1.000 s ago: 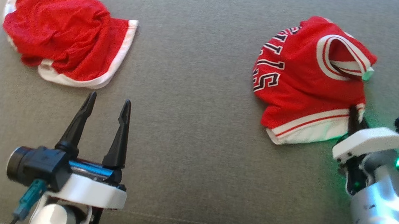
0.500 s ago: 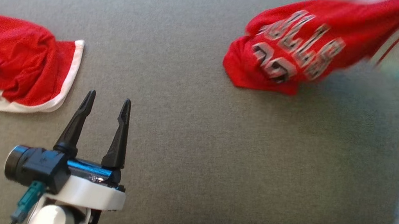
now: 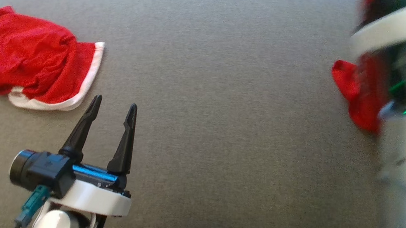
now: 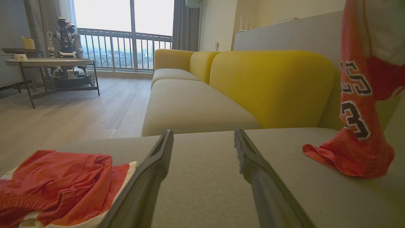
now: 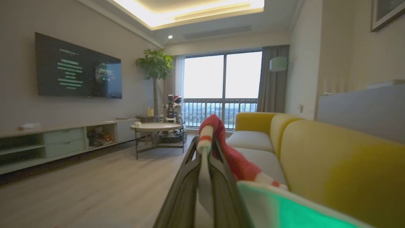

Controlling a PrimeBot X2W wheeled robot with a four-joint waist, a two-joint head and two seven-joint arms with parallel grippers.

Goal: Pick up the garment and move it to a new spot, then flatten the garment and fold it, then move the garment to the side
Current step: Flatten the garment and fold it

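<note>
One jersey (image 4: 364, 152), now aloft (one shorts (image 3: 30, 56), crumpled)

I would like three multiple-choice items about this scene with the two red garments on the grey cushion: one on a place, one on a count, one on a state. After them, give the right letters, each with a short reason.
1. In the head view, where do the red shorts lie?
A. on the left part of the grey cushion
B. on the yellow sofa
C. on the wooden floor

2. How many red garments are there?
A. one
B. two
C. four

3. How does the right gripper stand?
A. wide open above the cushion
B. shut on the striped edge of the jersey
C. shut on nothing

Key:
1 A: they lie crumpled at the cushion's left end.
2 B: there are the shorts and the jersey.
3 B: its fingers are closed with the white and red trim between them.
</note>
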